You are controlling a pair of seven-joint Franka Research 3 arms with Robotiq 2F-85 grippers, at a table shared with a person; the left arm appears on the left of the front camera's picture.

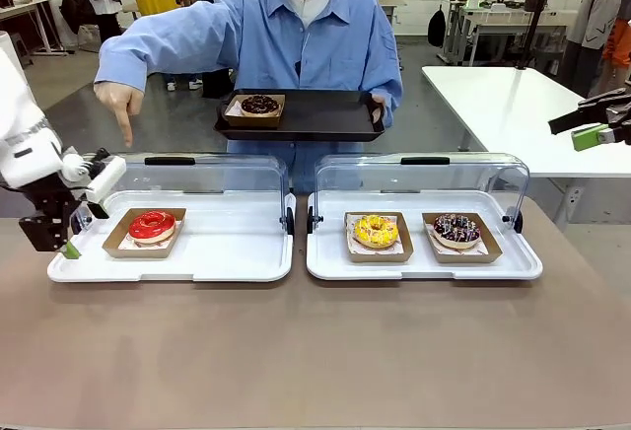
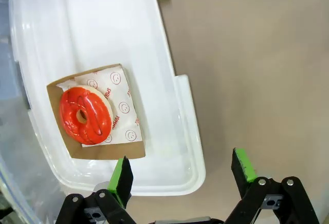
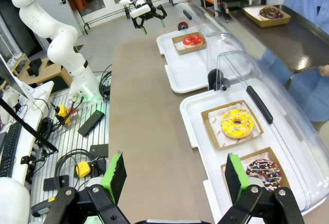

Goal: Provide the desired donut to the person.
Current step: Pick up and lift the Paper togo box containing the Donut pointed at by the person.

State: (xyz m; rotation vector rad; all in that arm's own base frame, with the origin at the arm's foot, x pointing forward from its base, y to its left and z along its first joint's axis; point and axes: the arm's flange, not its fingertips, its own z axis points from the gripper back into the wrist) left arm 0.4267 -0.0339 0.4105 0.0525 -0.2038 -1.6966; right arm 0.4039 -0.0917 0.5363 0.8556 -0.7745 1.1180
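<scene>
The person (image 1: 296, 31) stands at the far side and points a finger (image 1: 125, 134) down at the red-glazed donut (image 1: 152, 225) (image 2: 85, 115), which sits in a brown paper tray on the left white tray (image 1: 227, 252). Their other hand holds a black tray (image 1: 325, 114) with a chocolate donut (image 1: 259, 105) on it. My left gripper (image 1: 74, 238) (image 2: 182, 175) hangs open at the left tray's outer corner, just short of the red donut. My right gripper (image 1: 590, 126) (image 3: 175, 178) is open, raised off to the right above the table.
The right white tray (image 1: 424, 262) holds a yellow sprinkled donut (image 1: 376, 230) (image 3: 237, 123) and a dark sprinkled donut (image 1: 456, 229) (image 3: 263, 170). Both trays' clear lids (image 1: 222, 174) stand open at the back. Bare brown tabletop (image 1: 315, 351) lies in front.
</scene>
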